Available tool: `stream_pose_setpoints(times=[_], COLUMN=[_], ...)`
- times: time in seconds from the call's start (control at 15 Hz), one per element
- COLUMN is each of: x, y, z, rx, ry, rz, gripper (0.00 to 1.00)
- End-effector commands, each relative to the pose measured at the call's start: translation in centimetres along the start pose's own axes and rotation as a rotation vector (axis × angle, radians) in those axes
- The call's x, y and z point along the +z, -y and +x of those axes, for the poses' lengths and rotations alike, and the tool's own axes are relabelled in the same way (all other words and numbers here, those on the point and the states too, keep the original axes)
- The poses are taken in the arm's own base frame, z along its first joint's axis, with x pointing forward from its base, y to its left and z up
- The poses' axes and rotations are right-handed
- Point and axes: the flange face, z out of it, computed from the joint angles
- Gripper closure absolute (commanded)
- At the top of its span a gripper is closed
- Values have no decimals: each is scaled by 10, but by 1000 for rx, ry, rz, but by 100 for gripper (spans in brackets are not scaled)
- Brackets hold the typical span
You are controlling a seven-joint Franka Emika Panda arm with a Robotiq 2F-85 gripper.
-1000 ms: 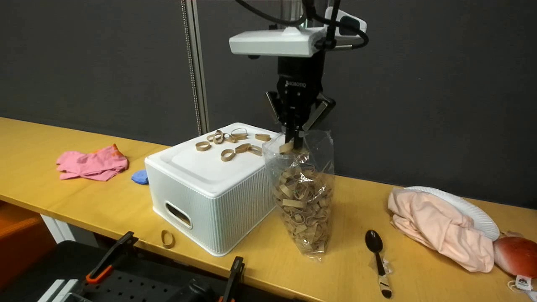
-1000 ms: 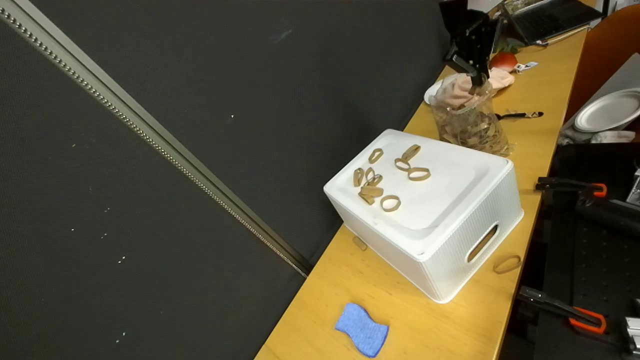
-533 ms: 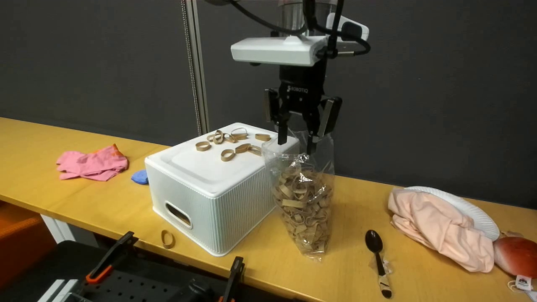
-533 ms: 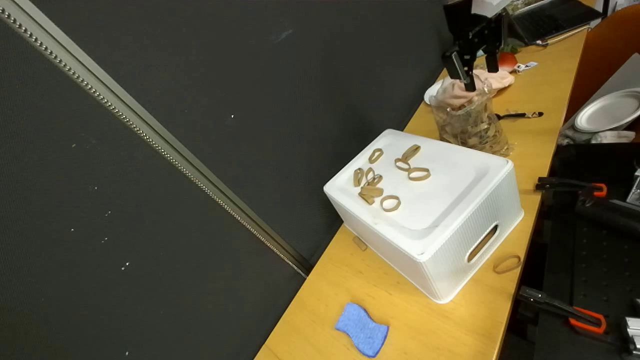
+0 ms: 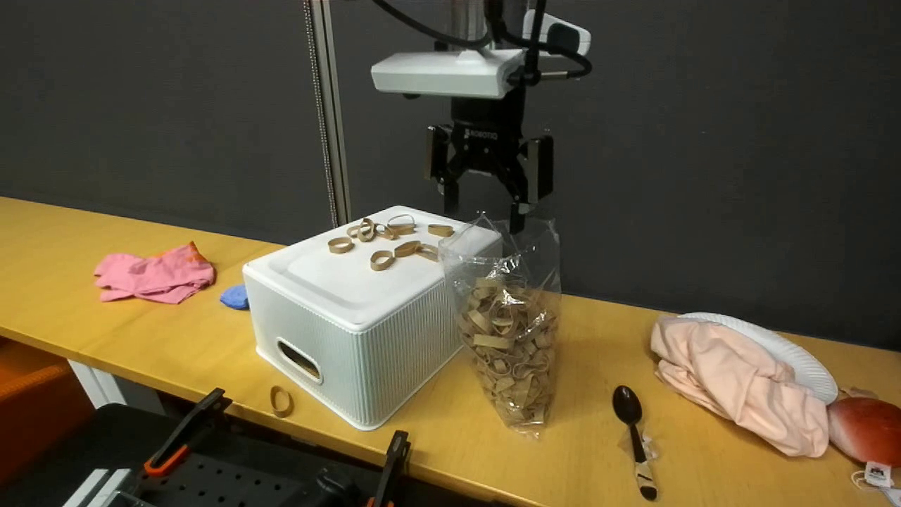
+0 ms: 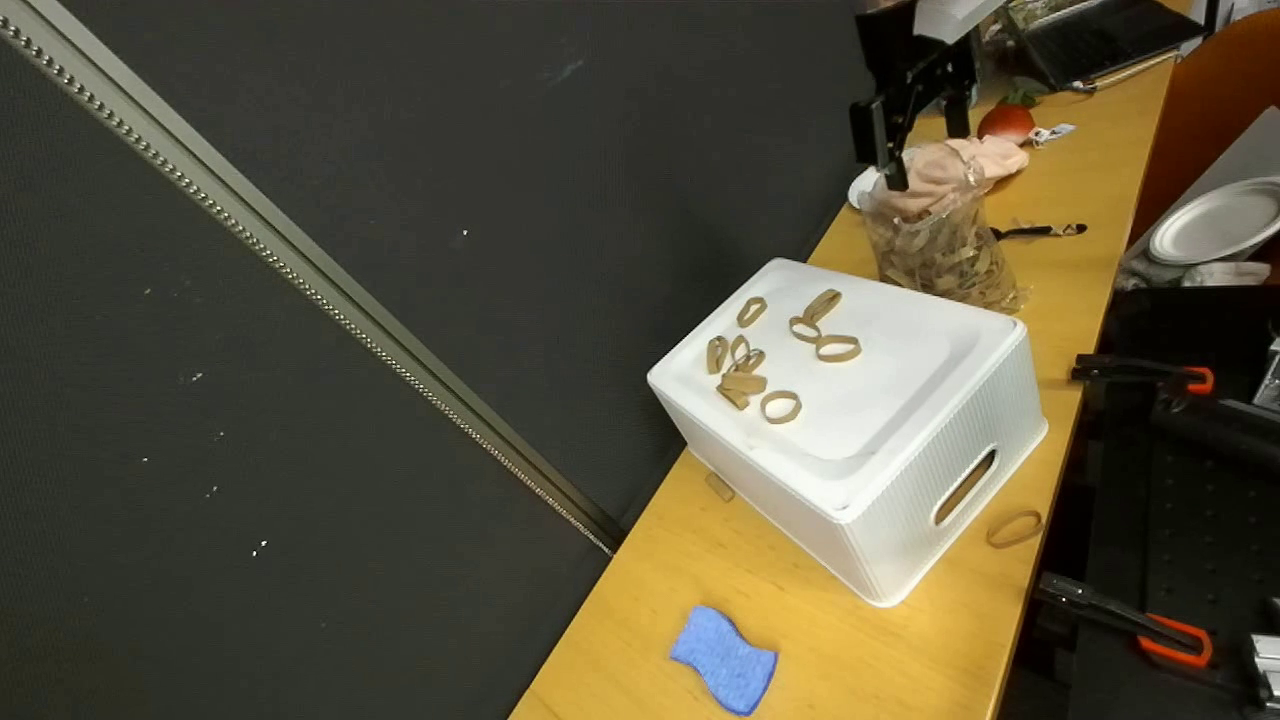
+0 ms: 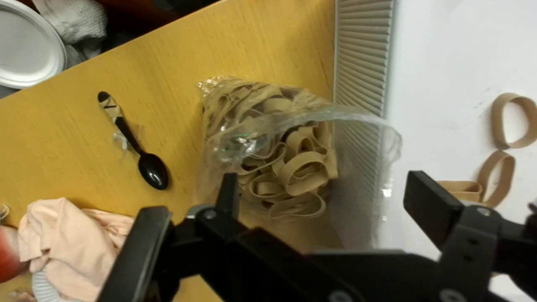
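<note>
My gripper [image 5: 484,213] stands wide open above the mouth of a clear plastic bag [image 5: 510,345], with nothing between its fingers. Tan rubber bands [image 7: 304,172] fill the lower part of the bag, which is upright against a white ribbed box [image 5: 415,359]. In the wrist view a finger [image 7: 228,193] overlaps the bag's side, while the opposite finger [image 7: 432,209] is over the box lid. Whether a fingertip touches the bag's film I cannot tell. Several loose rubber bands [image 6: 780,406] lie on the lid in both exterior views.
A black spoon [image 5: 630,422] lies beside the bag. Farther along are a peach cloth [image 5: 739,380] on a white plate [image 5: 781,345] and a red round object [image 5: 866,429]. A blue sponge [image 6: 725,660], a pink cloth [image 5: 155,273] and a stray band [image 5: 281,401] are past the box.
A second ago the gripper was shut with a tan band at its tips in the bag's mouth. It has opened, the band has left the tips, and the gripper has shifted up towards the box.
</note>
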Motion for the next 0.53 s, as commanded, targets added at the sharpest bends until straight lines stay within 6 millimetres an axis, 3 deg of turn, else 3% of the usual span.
stream_pose_setpoints(times=[0.0,0.2,0.47], x=[-9,-10,14], y=[53,104,168], z=[19,40,63], rx=[-68,-140,-225], ry=[-36,-63,-52], rz=[28,37,58], gripper=[0,0,0])
